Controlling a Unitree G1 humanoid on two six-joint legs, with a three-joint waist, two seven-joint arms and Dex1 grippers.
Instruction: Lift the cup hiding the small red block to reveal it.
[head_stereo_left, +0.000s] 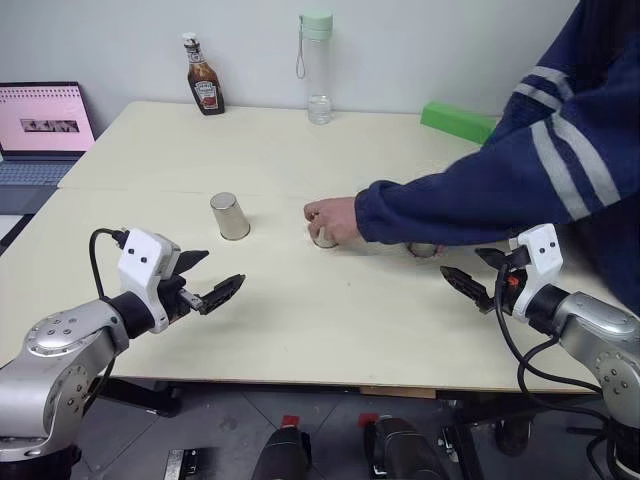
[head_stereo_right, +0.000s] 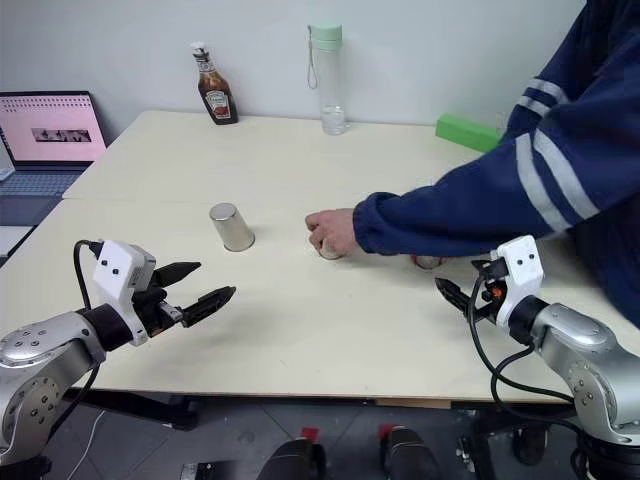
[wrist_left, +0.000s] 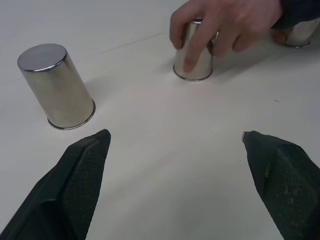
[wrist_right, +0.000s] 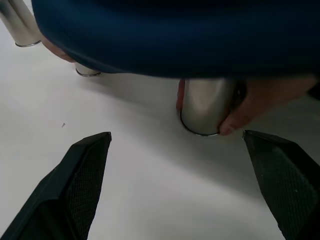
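While a person's hands cover two of the three cups, both robot grippers hover over the near part of the table (head_stereo_left: 300, 330), holding nothing. The left gripper (head_stereo_left: 212, 279) has its two black fingers spread wide, pointing forward and slightly down. Just ahead of it stands the free cup (head_stereo_left: 230, 216), upside down and untouched. Farther ahead and toward the right gripper, a hand (head_stereo_left: 333, 219) grips the middle cup (wrist_left: 194, 59) from above. The right gripper (head_stereo_left: 472, 272) also has its fingers spread wide, pointing forward toward the middle of the table. Close in front of it, under a blue sleeve (head_stereo_left: 480, 195), the person's other hand (wrist_right: 260, 102) wraps the third cup (wrist_right: 204, 111), which stands upside down on the table. The red block cannot be seen, and which cup covers it cannot be told. Well beyond both grippers, at the far edge, stand a ketchup bottle (head_stereo_left: 204, 76), a clear water bottle (head_stereo_left: 318, 68) and a green block (head_stereo_left: 458, 121).
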